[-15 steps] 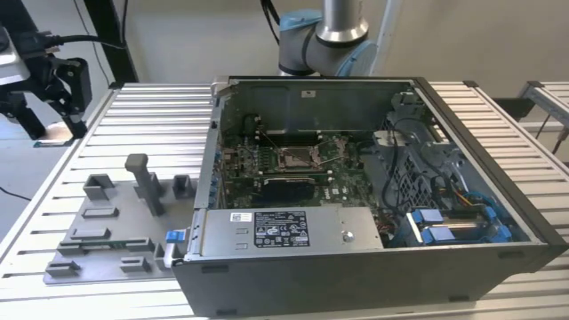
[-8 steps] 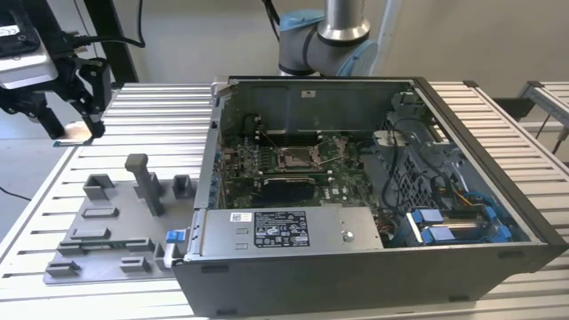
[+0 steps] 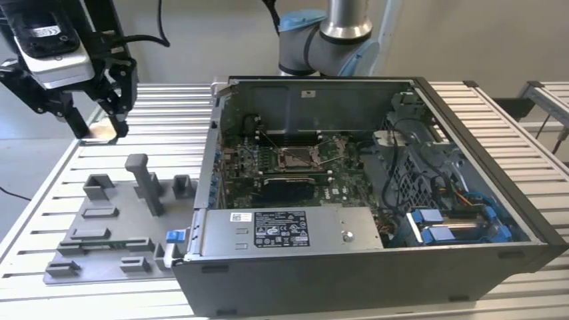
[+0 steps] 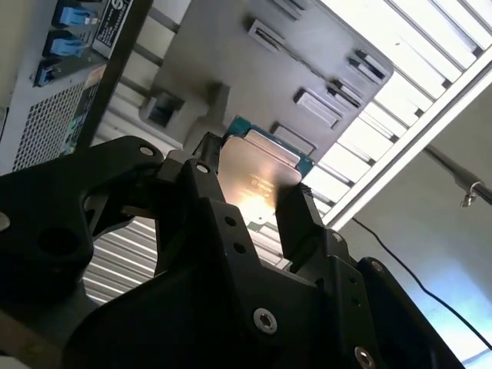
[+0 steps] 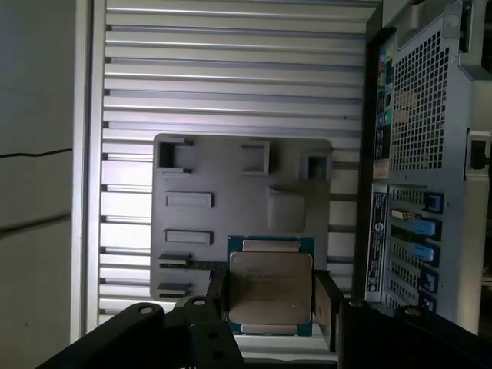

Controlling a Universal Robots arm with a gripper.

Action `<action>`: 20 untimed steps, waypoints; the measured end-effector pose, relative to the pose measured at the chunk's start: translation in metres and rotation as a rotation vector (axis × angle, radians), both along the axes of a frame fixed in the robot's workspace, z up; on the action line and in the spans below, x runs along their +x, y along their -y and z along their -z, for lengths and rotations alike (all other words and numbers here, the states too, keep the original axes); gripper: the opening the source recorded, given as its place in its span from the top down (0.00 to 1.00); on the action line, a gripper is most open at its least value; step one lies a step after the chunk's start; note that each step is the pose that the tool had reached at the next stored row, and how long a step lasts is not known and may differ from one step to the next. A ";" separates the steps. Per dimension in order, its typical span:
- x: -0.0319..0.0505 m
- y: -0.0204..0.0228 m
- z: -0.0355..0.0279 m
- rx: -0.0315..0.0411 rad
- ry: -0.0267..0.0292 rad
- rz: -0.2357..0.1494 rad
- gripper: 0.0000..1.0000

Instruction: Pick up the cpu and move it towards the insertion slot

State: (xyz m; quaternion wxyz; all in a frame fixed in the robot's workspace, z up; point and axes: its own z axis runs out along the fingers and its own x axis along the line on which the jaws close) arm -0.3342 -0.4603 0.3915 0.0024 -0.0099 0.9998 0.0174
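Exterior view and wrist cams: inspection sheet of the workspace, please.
Surface: slatted metal table, bearing case and fixture.
Job's things: cpu clamped in the claw; insertion slot inside the open computer case, apart from the cpu.
Clutter: grey fixture plate with blocks and posts, on the exterior view's left of the case.
Claw: shut on the cpu, at the exterior view's far left.
Cables: black cables above the claw; wire bundles inside the case.
Surroundings: pale wall; arm behind the case.

Slatted table (image 3: 133, 127): fixture (image 3: 106, 230) (grey), case (image 3: 356, 270).
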 end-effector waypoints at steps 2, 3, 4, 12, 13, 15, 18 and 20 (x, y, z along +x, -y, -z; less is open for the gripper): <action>0.0072 0.0000 0.0000 0.0000 0.0000 0.000 1.00; 0.0108 0.0000 0.0000 0.0000 -0.0001 0.000 1.00; 0.0144 0.0000 0.0000 0.0000 0.0000 0.000 1.00; 0.0429 0.0000 0.0000 0.0000 0.0000 0.000 1.00; 0.0464 0.0000 0.0000 0.0000 0.0000 0.000 1.00; 0.0529 0.0000 0.0000 0.0000 0.0000 0.000 1.00; 0.0623 0.0000 0.0000 0.0000 0.0000 0.000 1.00; 0.0693 0.0000 0.0000 0.0000 0.0000 0.000 1.00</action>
